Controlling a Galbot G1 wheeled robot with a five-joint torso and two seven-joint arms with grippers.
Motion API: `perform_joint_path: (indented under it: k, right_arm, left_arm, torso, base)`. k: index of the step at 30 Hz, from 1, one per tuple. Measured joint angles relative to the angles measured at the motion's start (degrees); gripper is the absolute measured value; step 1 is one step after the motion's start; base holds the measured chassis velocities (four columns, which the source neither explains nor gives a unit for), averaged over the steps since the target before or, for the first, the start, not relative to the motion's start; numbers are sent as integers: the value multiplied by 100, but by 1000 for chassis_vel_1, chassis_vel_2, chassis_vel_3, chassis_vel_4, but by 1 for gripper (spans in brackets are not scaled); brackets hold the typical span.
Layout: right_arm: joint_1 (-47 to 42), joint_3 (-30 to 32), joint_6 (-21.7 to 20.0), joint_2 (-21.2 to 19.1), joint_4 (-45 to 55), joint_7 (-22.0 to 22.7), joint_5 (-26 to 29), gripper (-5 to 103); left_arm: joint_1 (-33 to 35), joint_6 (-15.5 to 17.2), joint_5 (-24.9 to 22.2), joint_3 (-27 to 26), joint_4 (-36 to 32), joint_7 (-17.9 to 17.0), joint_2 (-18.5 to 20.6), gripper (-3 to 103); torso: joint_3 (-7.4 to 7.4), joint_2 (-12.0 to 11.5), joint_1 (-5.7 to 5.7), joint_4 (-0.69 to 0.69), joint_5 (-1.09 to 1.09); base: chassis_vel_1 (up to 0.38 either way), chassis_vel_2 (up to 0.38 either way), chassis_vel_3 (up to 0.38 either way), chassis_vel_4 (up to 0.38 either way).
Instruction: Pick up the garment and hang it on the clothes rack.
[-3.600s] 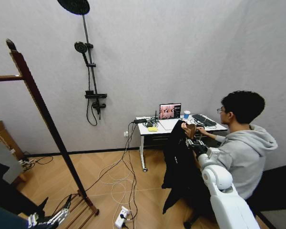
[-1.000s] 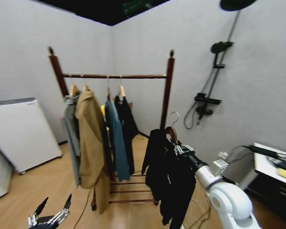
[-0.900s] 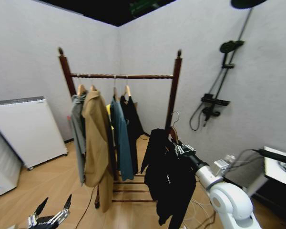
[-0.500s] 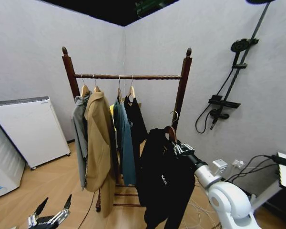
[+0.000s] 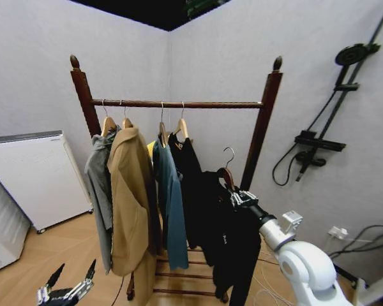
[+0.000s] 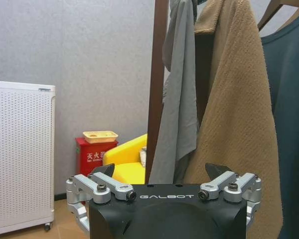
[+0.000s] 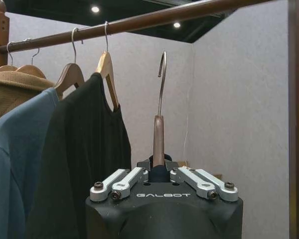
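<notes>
The garment (image 5: 233,248), a long black jacket with small white lettering, hangs from a wooden hanger whose neck (image 7: 158,139) sits between the fingers of my right gripper (image 5: 238,197), which is shut on it. The hanger's metal hook (image 7: 162,74) stands upright, below and short of the rail (image 7: 139,21). The clothes rack (image 5: 179,104) is dark reddish-brown with ball finials. It carries a grey garment, a tan coat (image 5: 131,197), a teal jacket (image 5: 172,197) and a black top (image 5: 188,172). My left gripper (image 5: 67,290) hangs low at the left, open and empty.
A white appliance (image 5: 32,175) stands against the left wall. A black shower pole (image 5: 332,115) is on the right wall, close to the rack's right upright (image 5: 262,127). In the left wrist view, a red box (image 6: 94,154) and a yellow seat (image 6: 127,167) sit behind the rack.
The camera has turned and closed in, so the rack looks larger and nearer. The black jacket in my right gripper now hangs just in front of the rack's right half, below the rail.
</notes>
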Motion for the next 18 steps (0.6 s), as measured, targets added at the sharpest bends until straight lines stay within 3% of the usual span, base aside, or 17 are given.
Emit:
perform_joint_path:
  k: [2,11,14,18]
  right_arm:
    - [315,-67,-8,-332,-153,24,64,13]
    - [1966,-570,-277,-1022,-661,304,482,13]
    - [2174,-657,-291,-1075,-748,336,522,13]
    - [3076,-1160,-436,-1164,-1177,591,804,13]
  left_arm:
    - [0,0,0,0,0,0,0,100]
    - [0,0,0,0,0,0,0,100]
    - [0,0,0,0,0,1,0,100]
    - [0,0,0,0,0,0,0,100]
  torso:
    - [-1,1,-5,0,2]
    - [-1,2,-5,-1,1]
    - [-1,2,-5,-1,1]
    - [-1,2,-4,-1,1]
  base:
    - [25,6,-9,19]
    - [6,1,-2,4]
    - [0,0,0,0]
    - [0,0,0,0]
